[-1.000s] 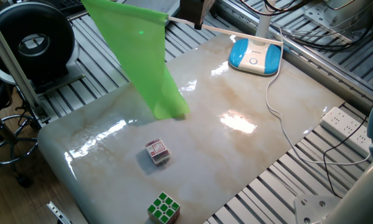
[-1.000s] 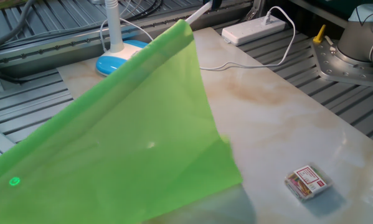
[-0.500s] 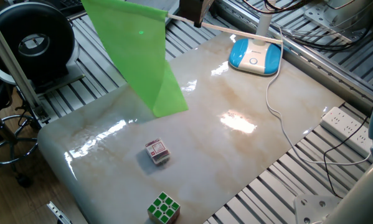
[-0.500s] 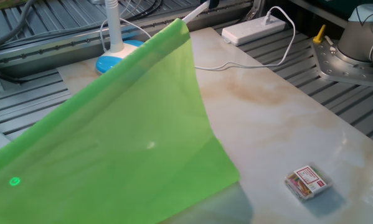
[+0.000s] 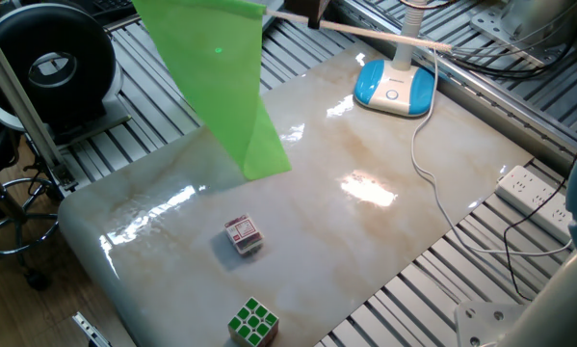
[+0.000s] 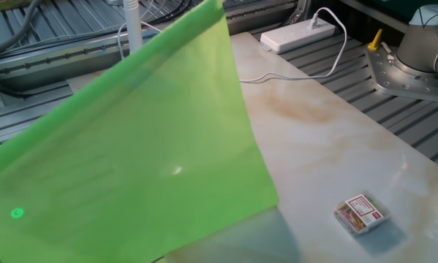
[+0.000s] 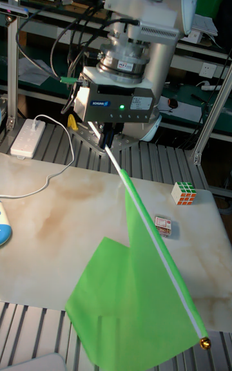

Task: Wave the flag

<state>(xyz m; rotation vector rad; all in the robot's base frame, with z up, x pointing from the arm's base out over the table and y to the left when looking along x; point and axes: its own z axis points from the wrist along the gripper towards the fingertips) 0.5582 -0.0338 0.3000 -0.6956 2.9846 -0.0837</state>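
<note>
Flag (image 5: pixel 225 87) a little higher than before, stick raised, cloth swung slightly rightward.

- flag (image 7: pixel 129 294): thin, translucent lime-green cloth on a smooth white stick
- table (image 5: pixel 384 241): glossy marble-look top, reflecting light
- puzzle cube (image 5: pixel 253 321): shiny plastic
- gripper (image 7: pixel 107 134): matt grey metal body
</note>
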